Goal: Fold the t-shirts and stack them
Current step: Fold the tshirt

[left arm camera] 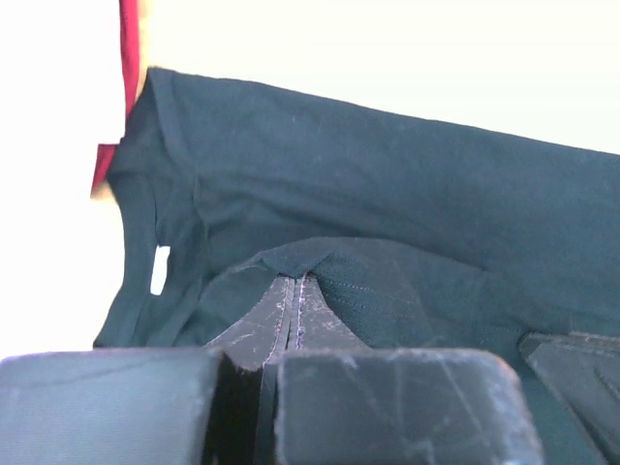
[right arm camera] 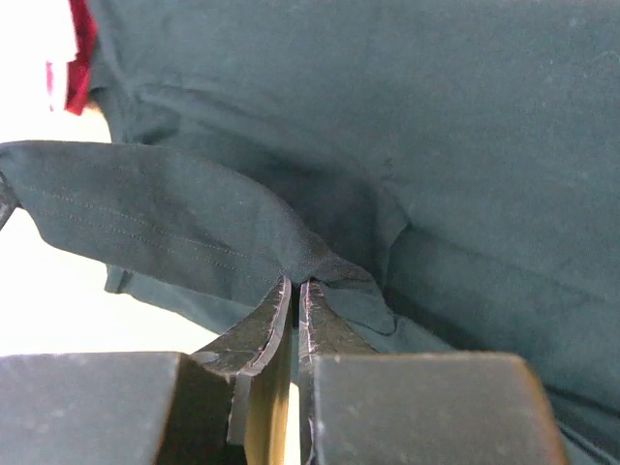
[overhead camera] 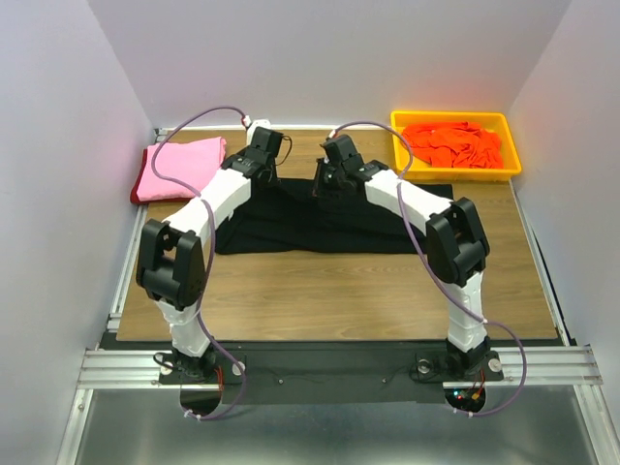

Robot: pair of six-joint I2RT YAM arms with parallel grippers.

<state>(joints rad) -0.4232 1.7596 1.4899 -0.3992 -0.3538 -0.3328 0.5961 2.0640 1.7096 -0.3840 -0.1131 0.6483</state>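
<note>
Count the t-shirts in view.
4. The black t-shirt lies at the centre; the pink t-shirt sits folded far left; the dark red t-shirt lies under it, only an edge showing; the orange t-shirt is heaped in the yellow tray, where more may hide.

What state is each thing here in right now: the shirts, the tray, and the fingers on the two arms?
black t-shirt: lying on the table, pinched up in two places.
pink t-shirt: folded, lying on the dark red t-shirt.
dark red t-shirt: under the pink one, only its edge showing.
orange t-shirts: crumpled, unfolded.
yellow tray: holding the orange t-shirts.
left fingers: shut on the black t-shirt.
right fingers: shut on the black t-shirt.
</note>
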